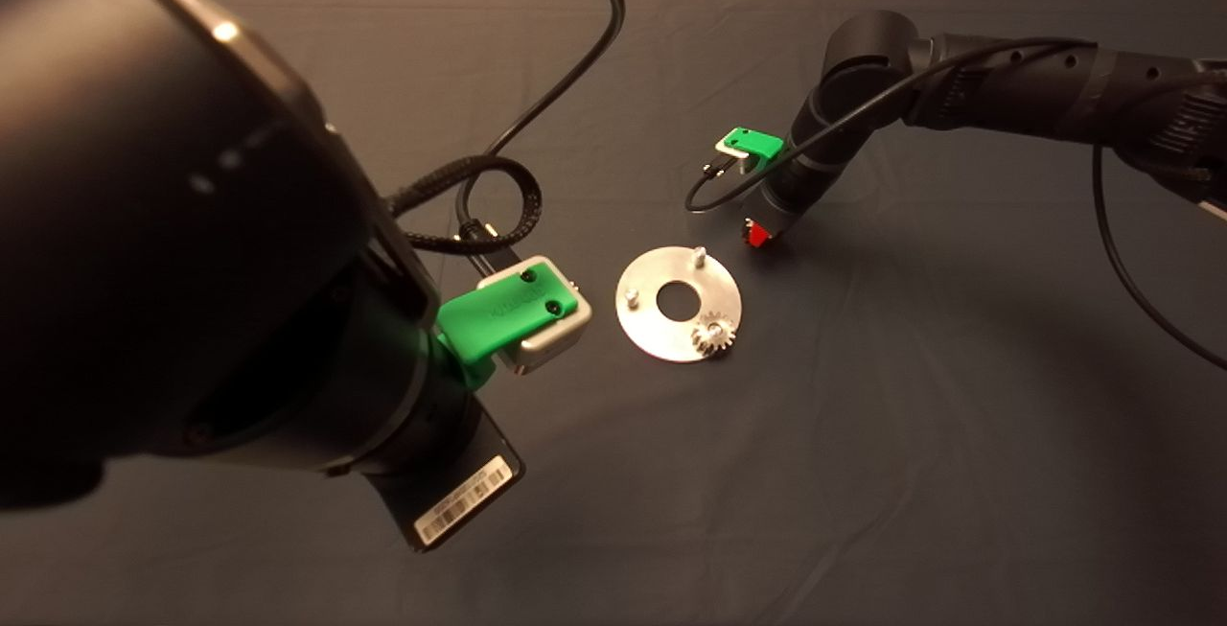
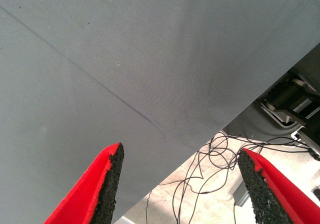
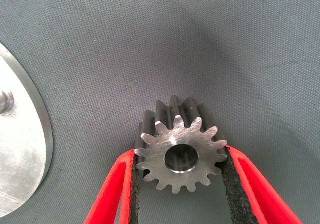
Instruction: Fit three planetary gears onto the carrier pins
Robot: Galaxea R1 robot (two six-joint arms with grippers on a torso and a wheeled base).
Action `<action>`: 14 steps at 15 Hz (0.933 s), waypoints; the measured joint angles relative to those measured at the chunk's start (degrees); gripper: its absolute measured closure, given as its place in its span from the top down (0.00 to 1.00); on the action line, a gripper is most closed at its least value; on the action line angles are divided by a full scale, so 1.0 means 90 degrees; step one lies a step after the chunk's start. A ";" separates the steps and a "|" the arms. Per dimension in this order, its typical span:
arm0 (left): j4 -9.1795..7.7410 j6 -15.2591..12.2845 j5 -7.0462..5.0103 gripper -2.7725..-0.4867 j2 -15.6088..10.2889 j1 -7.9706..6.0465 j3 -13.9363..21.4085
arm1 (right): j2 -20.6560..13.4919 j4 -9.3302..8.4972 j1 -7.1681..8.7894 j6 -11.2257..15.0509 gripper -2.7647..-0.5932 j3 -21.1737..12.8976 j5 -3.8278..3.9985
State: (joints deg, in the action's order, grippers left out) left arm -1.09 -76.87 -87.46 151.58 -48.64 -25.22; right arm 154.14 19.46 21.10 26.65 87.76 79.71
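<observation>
While clamped between the black pads of the right tool (image 3: 181,184), one planetary gear (image 3: 181,149) stands on the dark table (image 1: 863,463), bore facing the wrist camera, teeth pressed by a pad on each side; just beside it in that view, the rim of the silver disc (image 3: 22,149) with one carrier pin (image 3: 6,102); seen from above, right tool (image 1: 757,233) poised just beyond the disc's far edge, close to the nearest pin (image 1: 701,255); disc (image 1: 661,319) flat at mid-table, a second bare pin (image 1: 632,297) on its left side, another gear (image 1: 714,332) already seated on the third pin at the near right rim; left tool (image 2: 180,184) raised near the table's front left edge, red fingers (image 2: 95,189) spread wide apart and holding nothing, bare cloth beneath, loose cables (image 2: 210,159) on the floor beyond; left arm (image 1: 192,243) large in the overhead foreground.
</observation>
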 joint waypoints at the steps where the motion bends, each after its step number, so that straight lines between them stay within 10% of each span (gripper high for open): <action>1: 0.0002 0.0000 0.0002 0.50 0.0000 0.0000 0.0000 | 0.0000 0.0000 0.0000 0.0000 0.16 0.0000 -0.0003; 8: 0.0001 0.0000 0.0000 0.50 0.0000 0.0001 0.0000 | 0.0005 -0.0102 0.0081 0.0003 0.16 -0.0130 0.0000; 14: -0.0001 0.0000 0.0003 0.50 -0.0004 0.0002 0.0007 | 0.0395 -0.0583 0.0792 0.0003 0.15 -0.0345 -0.0016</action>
State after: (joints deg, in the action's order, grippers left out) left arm -1.10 -76.87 -87.43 151.54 -48.62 -25.16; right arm 157.69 14.21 28.23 26.67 84.65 79.57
